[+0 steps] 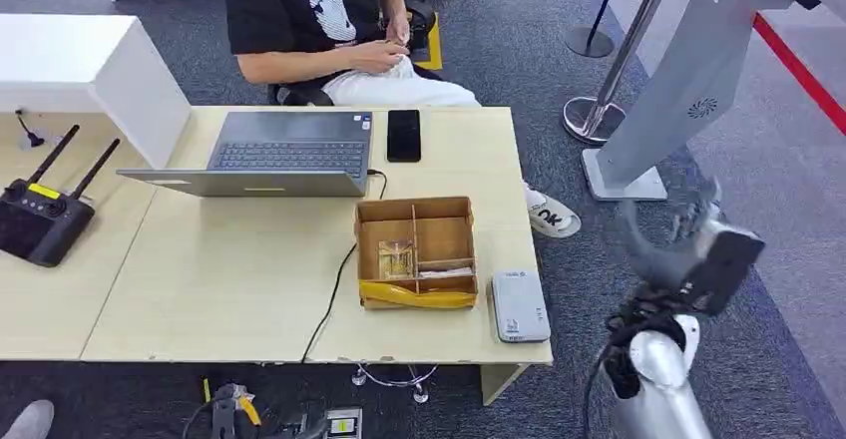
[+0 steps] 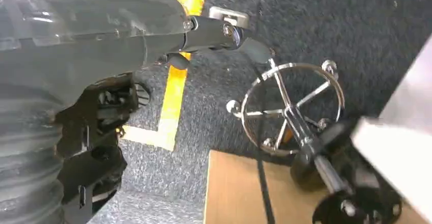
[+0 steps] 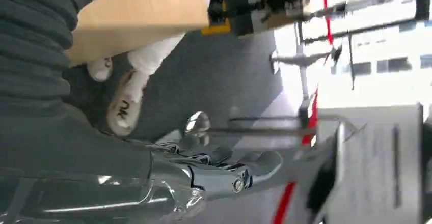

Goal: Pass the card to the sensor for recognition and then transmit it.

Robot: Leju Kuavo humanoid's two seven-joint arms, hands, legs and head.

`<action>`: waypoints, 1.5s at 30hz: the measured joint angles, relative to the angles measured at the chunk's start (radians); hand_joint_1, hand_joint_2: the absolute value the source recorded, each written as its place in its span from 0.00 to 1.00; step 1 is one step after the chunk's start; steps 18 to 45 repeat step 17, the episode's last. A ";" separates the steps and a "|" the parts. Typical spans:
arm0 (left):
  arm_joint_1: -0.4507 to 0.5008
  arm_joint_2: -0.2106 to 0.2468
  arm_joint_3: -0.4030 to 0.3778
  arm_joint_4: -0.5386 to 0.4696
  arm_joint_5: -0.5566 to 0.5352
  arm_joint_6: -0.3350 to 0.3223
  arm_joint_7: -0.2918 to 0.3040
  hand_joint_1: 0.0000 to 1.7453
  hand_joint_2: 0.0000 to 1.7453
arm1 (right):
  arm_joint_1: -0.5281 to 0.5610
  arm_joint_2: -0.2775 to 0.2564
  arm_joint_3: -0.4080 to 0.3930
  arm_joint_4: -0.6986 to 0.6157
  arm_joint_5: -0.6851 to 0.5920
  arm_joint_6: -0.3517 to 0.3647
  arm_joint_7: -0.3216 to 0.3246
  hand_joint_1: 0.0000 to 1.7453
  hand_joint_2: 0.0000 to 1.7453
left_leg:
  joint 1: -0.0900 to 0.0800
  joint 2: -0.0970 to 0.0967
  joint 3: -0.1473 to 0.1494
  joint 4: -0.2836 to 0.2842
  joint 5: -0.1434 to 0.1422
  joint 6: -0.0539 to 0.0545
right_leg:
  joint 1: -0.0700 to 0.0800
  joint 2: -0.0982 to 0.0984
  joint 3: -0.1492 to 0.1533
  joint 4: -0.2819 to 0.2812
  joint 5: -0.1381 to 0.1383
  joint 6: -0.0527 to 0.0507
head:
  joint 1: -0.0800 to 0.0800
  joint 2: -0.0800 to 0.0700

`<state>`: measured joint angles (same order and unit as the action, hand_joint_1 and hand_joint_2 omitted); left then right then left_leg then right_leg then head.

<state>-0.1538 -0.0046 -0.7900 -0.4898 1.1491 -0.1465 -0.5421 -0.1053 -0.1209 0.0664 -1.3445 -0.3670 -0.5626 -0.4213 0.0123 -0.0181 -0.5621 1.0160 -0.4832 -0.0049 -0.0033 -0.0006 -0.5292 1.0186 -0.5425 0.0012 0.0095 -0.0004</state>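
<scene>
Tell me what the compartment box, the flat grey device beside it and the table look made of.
The small brown compartment box looks like thin plywood or stiff cardboard: matte, pale raw edges, slotted dividers. The flat grey rectangular device looks like moulded plastic: smooth, satin, rounded corners. The light wooden table seems laminate or veneered board: even pale grain, faint sheen.

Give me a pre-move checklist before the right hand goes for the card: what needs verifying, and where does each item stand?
1. Right hand free: ok, raised beside the table, nothing visibly held, though blurred.
2. Card in the wooden box: cannot tell, its contents are too small to tell apart.
3. Sensor uncovered at the table's near edge: ok.
4. Path from the hand to the box free: ok.
5. Person away from the box: ok, hands at their own lap.
6. Left hand empty: cannot tell.
</scene>
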 joint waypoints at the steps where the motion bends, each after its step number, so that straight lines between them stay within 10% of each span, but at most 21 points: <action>1: 0.010 0.002 0.003 0.000 0.018 0.000 -0.012 0.00 1.00 | 0.025 -0.003 -0.095 0.075 -0.076 0.020 -0.003 0.00 1.00 | 0.000 0.001 0.000 0.000 0.000 0.000 | 0.000 0.001 0.000 0.000 0.000 0.000 | 0.000 0.000; 4: 0.031 0.004 0.019 0.000 0.054 -0.002 -0.039 0.00 1.00 | 0.059 -0.006 -0.312 0.379 -0.123 -0.024 0.085 0.06 1.00 | -0.001 0.002 0.000 0.000 -0.001 0.001 | -0.001 0.001 0.000 -0.001 -0.001 0.001 | 0.000 0.000; 5: 0.039 0.005 0.020 0.000 0.069 -0.002 -0.043 0.00 1.00 | 0.063 0.000 -0.354 0.470 -0.096 -0.062 0.151 1.00 1.00 | -0.001 0.002 0.000 0.000 -0.001 0.001 | -0.001 0.001 0.000 -0.001 -0.001 0.001 | 0.000 0.000; 6: 0.050 0.006 0.022 -0.001 0.086 0.000 -0.045 1.00 1.00 | 0.069 0.010 -0.391 0.584 -0.049 -0.087 0.264 1.00 1.00 | 0.000 0.004 0.000 0.000 -0.002 0.000 | -0.001 0.003 0.000 -0.001 -0.001 0.001 | 0.000 0.000; 13: 0.146 0.045 0.033 -0.090 0.189 0.169 -0.061 1.00 1.00 | 0.150 0.056 -0.439 1.056 0.196 -0.094 0.999 1.00 1.00 | 0.001 0.014 0.003 -0.003 -0.007 -0.003 | 0.001 0.015 -0.003 0.002 -0.004 -0.003 | -0.002 0.000; 15: 0.157 0.061 0.032 -0.137 0.219 0.217 -0.083 1.00 1.00 | 0.141 0.070 -0.423 1.112 0.197 -0.094 0.984 1.00 1.00 | 0.002 0.016 0.006 -0.003 -0.007 -0.003 | 0.002 0.015 -0.001 0.002 -0.005 -0.003 | -0.002 0.000; 17: 0.172 0.082 0.027 -0.196 0.259 0.247 -0.107 1.00 1.00 | 0.134 0.097 -0.426 1.167 0.139 -0.094 0.805 1.00 1.00 | 0.003 0.011 0.007 -0.003 -0.007 -0.004 | 0.003 0.010 0.002 0.002 -0.006 -0.005 | 0.001 0.000; 45: 0.172 0.082 0.027 -0.196 0.259 0.247 -0.107 1.00 1.00 | 0.134 0.097 -0.426 1.167 0.139 -0.094 0.805 1.00 1.00 | 0.003 0.011 0.007 -0.003 -0.007 -0.004 | 0.003 0.010 0.002 0.002 -0.006 -0.005 | 0.001 0.000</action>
